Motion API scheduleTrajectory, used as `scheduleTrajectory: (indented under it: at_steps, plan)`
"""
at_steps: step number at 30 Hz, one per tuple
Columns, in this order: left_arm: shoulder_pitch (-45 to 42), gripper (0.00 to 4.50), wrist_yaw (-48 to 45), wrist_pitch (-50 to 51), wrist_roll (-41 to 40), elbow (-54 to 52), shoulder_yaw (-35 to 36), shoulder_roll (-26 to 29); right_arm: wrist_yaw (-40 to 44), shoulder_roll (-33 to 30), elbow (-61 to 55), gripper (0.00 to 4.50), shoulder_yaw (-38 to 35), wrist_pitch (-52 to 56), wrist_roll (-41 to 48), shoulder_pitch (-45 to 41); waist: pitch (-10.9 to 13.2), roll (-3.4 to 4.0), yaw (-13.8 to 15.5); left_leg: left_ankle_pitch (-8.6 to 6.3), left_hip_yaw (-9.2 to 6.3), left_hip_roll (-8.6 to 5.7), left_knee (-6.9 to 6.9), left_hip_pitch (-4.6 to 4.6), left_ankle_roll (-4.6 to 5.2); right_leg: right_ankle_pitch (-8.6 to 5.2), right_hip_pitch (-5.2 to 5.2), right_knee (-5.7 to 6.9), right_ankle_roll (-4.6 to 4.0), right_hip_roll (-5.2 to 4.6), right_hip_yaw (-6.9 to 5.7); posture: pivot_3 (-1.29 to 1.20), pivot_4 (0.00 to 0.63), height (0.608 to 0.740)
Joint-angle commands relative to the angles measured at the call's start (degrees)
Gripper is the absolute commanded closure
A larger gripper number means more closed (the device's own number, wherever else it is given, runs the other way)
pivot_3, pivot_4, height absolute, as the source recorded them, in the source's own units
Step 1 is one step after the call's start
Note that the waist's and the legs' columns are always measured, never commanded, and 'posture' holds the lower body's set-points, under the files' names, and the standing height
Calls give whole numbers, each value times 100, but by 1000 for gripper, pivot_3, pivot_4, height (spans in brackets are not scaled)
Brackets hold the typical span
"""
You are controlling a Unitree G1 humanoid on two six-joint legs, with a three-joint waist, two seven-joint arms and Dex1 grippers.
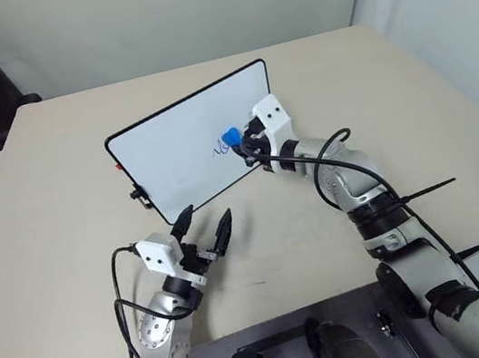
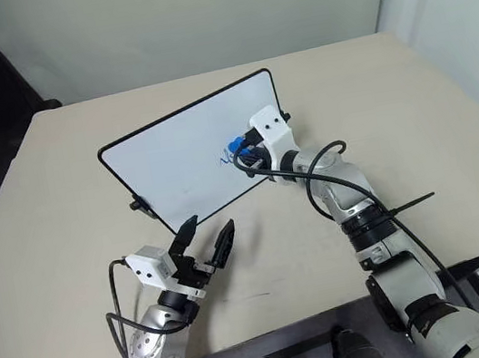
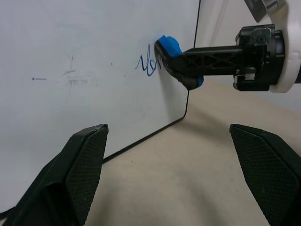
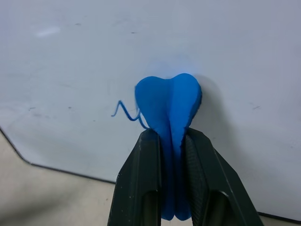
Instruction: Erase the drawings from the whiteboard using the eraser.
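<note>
The whiteboard [image 1: 180, 143] stands tilted on the beige table, white with a thin black frame. A small blue scribble, the drawings [image 1: 219, 151], sits near its lower right part. My right gripper [image 1: 238, 142] is shut on the blue eraser [image 1: 228, 135], squeezing it between both fingers, and the eraser's tip presses against the board at the right end of the scribble [image 3: 146, 65]. In the right wrist view the eraser [image 4: 170, 106] covers part of the strokes [image 4: 126, 112]. My left gripper [image 1: 204, 228] hovers open below the board's lower edge, nothing between its fingers.
The beige table [image 1: 392, 98] has free surface to the right of and in front of the board. Small black clips [image 1: 140, 195] sit at the board's left edge. A black cable [image 1: 328, 159] loops off my right wrist. A wall stands behind the table.
</note>
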Motion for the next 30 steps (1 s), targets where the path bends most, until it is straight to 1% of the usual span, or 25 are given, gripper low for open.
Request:
scheduleTrajectory:
  at_steps: [1,6,8,15,25,30]
  plan:
    - [80,0,19,-93,-52,-328,34,-2,-335,123,191,4149,-347,-196,-52,-375,0,0,-4,0,2,0,0,-1,0,0,-2,1,-1,0,0,0,150,737]
    - [182,0,28,-82,-78,-444,24,-15,-463,255,519,4149,-491,-168,-33,-610,0,0,-31,1,1,2,2,1,0,20,-2,4,-13,1,1,0,150,737]
    - [210,0,27,-82,-81,-478,15,-19,-438,304,679,4149,-376,-175,-120,-583,0,-1,-45,11,2,5,3,2,1,6,-1,4,19,3,0,0,150,737]
    - [261,0,41,-67,-76,-547,7,-29,-332,480,926,4149,-101,-148,-330,-335,0,0,-78,21,-4,11,2,13,2,13,0,9,14,9,-5,0,150,737]
    - [303,0,42,-33,-103,-610,17,-12,-281,952,666,4149,129,-52,-416,-407,0,0,-161,12,1,20,-6,11,-12,16,-15,7,11,15,-5,0,150,737]
    - [291,0,47,-32,-118,-601,43,9,-272,993,310,4149,-35,136,-305,-687,0,0,-169,12,0,27,-8,7,-12,19,-22,7,5,22,-8,0,150,737]
